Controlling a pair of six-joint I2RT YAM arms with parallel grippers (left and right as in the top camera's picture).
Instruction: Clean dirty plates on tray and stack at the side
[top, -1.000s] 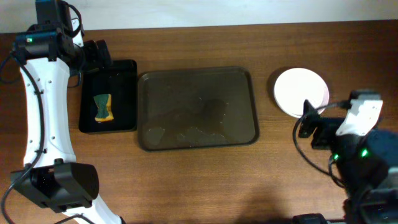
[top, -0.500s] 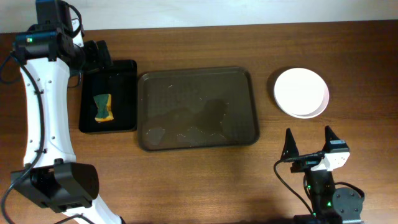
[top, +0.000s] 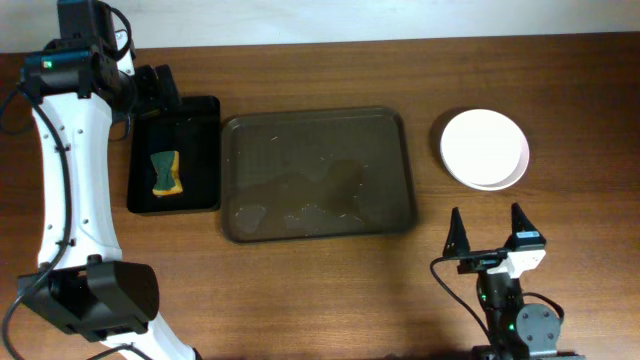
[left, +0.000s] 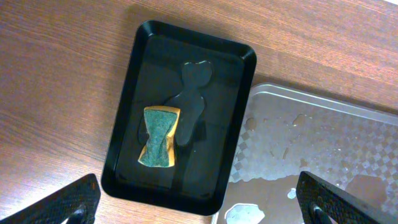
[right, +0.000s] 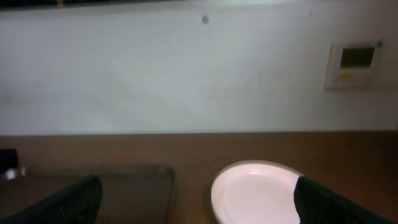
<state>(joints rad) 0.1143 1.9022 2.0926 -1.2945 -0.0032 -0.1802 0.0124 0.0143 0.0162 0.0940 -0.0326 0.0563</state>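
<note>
Left gripper (top: 158, 95) hung over the far end of the black bin (top: 200, 130), jaws spread wide w/ nothing btwn them. In the left wrist view its fingertips (left: 71, 200) showed only at the bottom corners, well apart.

The bin sat on the wooden table (top: 330, 290) just beside the left edge of the tray (top: 300, 150), long sides parallel, w/ a thin strip of table btwn. A green-and-yellow sponge (top: 166, 172), pinched in at the waist, lay on the bin floor toward its left side, w/ a wet sheen around it.

The tray was dark brown w/ rounded corners and lay at mid-table. Puddles of water (top: 300, 212) sat on it, mostly along the near side.

The plates (top: 484, 148) were white and stacked on the table to the right of the tray, near it but not touching. A 2nd rim peeked out along the near edge, so at least two; the exact count couldn't be told. The top one looked plain white from above.

Right gripper (top: 487, 230) was near the table's front edge, off the tray's near-right corner and apart from the stack. Its fingers pointed toward the far side, splayed wide and holding nothing. Its wrist view was blurry: plates ahead, a bit right of ctr, tray rim at left, and a pale wall (right: 186, 74) behind w/ a small panel (right: 356, 62) at upper right.
</note>
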